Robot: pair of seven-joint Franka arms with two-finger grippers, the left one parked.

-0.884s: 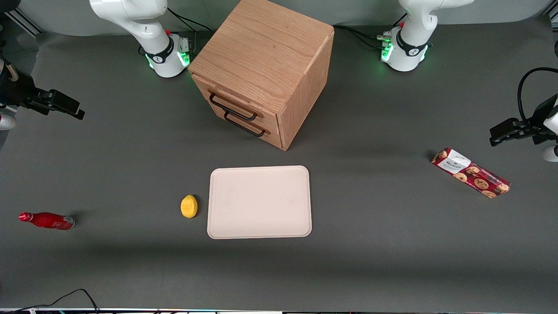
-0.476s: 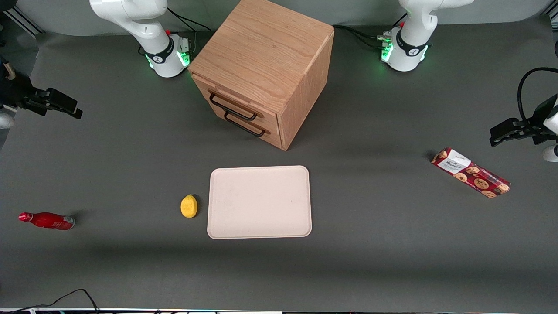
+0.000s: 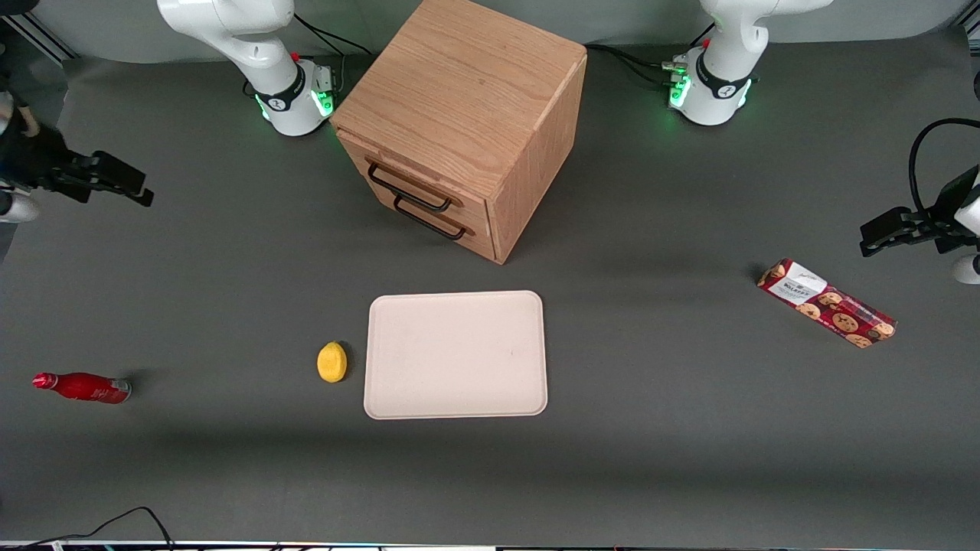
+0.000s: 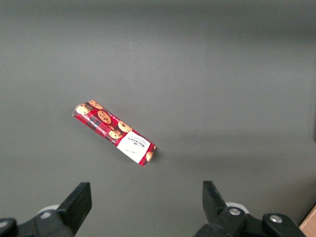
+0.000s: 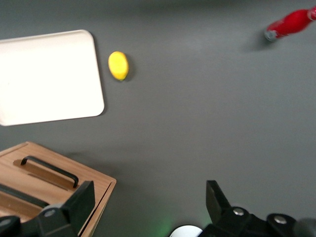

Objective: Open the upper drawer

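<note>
Since a moment ago the gripper [image 3: 126, 186] has edged a little toward the cabinet [image 3: 459, 122], having first drawn slightly back toward the table's edge; nothing else on the table has shifted. It hangs at the working arm's end of the table, well apart from the cabinet. In the right wrist view its two black fingers [image 5: 74, 202] stand wide apart with nothing between them, only bare grey table showing in the gap.

Well off from those fingers, toward the middle of the table, the upper drawer [image 3: 417, 177] sits shut, its front flush with the cabinet face and its black wire handle [image 3: 408, 191] untouched. The lower drawer [image 3: 448, 222] just beneath it is shut as well. The wrist camera catches a corner of the cabinet with both handles [image 5: 49, 170] beside the fingers, though not yet between them.

Nearer the front camera than the fingers lie a red bottle [image 3: 83, 387] on its side, a lemon [image 3: 331, 361] and a pale tray [image 3: 456, 354] just beside it; a cookie packet [image 3: 827, 303] lies toward the parked arm's end.

By my reckoning the job has hardly begun: the approach is under way, and reaching the handle, closing on it and pulling the drawer out are all left to do.
</note>
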